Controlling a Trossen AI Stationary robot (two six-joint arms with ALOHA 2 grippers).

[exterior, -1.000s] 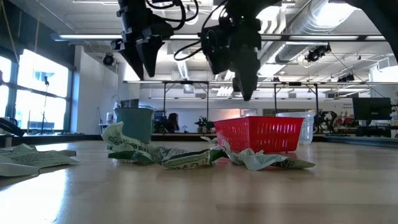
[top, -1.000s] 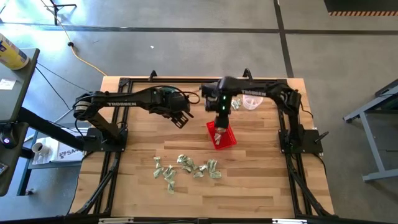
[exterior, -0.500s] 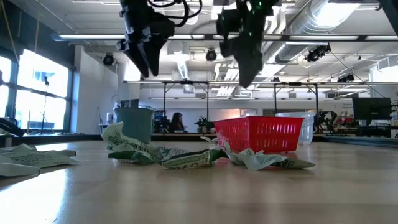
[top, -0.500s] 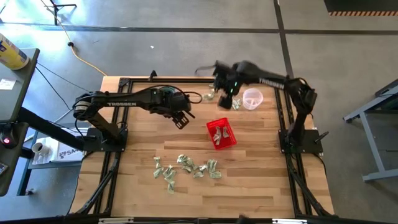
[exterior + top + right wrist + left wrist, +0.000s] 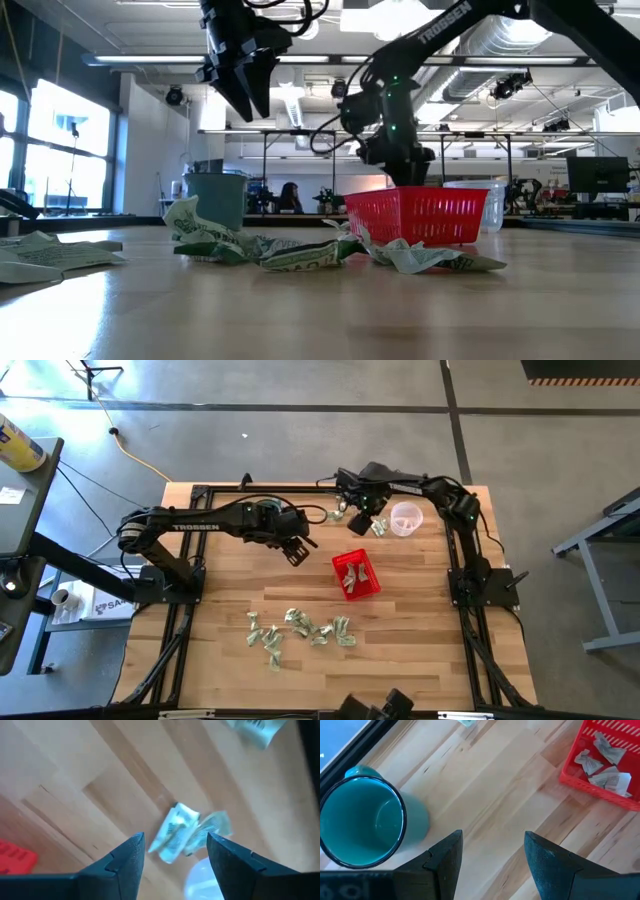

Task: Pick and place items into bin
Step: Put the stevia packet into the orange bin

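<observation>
The red bin [image 5: 355, 574] stands mid-table with a few crumpled green-and-whitish items [image 5: 600, 757] inside. Several more items [image 5: 300, 630] lie in a loose pile toward the near edge. My right gripper [image 5: 172, 851] is open and points down at the far side, just above two crumpled items [image 5: 175, 837] that lie on the wood below its fingers; it touches nothing. Another item [image 5: 252, 730] lies farther off. My left gripper [image 5: 492, 851] hangs open and empty over bare wood left of the bin, well above the table.
A teal cup [image 5: 365, 815] stands upright near my left gripper. A clear plastic cup [image 5: 405, 518] stands at the far edge, right of my right gripper. In the low view, the bin [image 5: 415, 215] hides the tips of my right gripper [image 5: 400, 165].
My right gripper has swung from above the bin toward the table's far edge, come down lower and rolled about its own axis; it now stands over the items beside the clear cup. The bin and the pile have stayed put.
</observation>
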